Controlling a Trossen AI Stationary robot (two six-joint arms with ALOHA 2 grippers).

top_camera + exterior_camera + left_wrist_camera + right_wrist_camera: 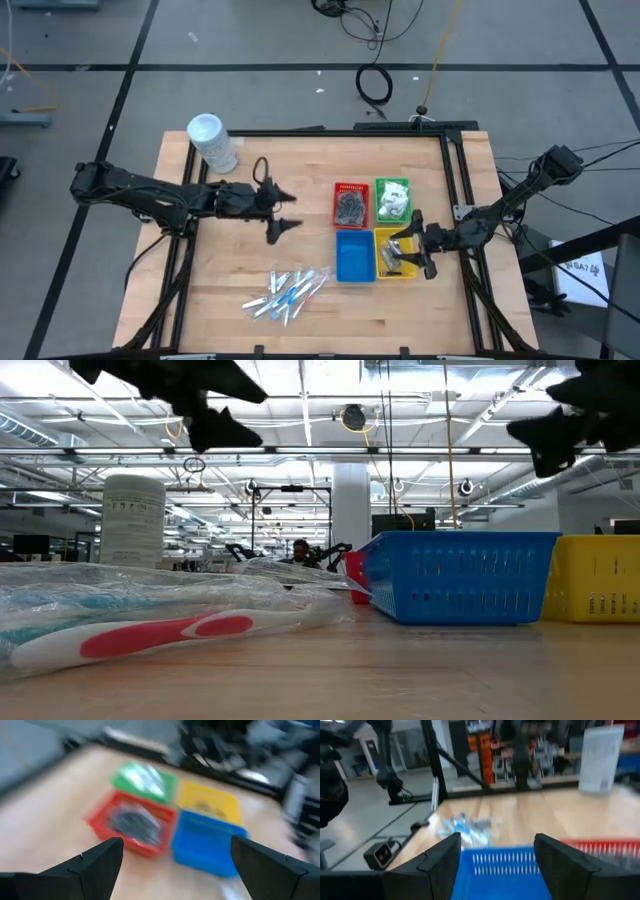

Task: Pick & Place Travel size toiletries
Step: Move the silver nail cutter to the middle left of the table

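Several slim clear-wrapped sticks [288,292] lie in a loose pile on the table near its near edge; in the low view they [150,615] fill the foreground, one of them red and white. Dark grey bundles [350,206] fill the red tray and white packets [392,199] the green tray. My left gripper [282,212] hovers open above the table left of the red tray, empty [175,865]. My right gripper [412,250] hangs open over the yellow tray [386,268], also empty [497,865].
The red [338,190], green [379,184], blue [354,256] and yellow trays stand in a square block right of centre. A tall white tub [212,143] stands at the far left corner. A black frame rail [455,180] runs along the table's right side. Bare wood lies between the pile and the left gripper.
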